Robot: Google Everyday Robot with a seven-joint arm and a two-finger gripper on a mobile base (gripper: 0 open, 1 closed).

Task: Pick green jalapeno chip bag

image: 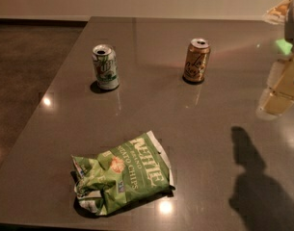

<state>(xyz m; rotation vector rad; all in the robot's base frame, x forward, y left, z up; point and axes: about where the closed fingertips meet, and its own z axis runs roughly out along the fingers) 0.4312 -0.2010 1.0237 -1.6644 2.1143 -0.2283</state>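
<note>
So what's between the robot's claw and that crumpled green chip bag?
In the camera view, only bare dark tabletop lies between the gripper at the right edge and the crumpled light-green foil chip bag.

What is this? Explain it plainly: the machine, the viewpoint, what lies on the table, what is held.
One camera looks down on a dark grey glossy table. The pale blocky part at the right edge is the gripper, the grasping hand of a one-armed mobile robot, hanging above the table. Near the front lies a crumpled light-green foil chip bag; behind it stand a green-and-white soda can on the left and a golden-brown soda can on the right. The gripper is well away from all three, so nothing on the table is held.
</note>
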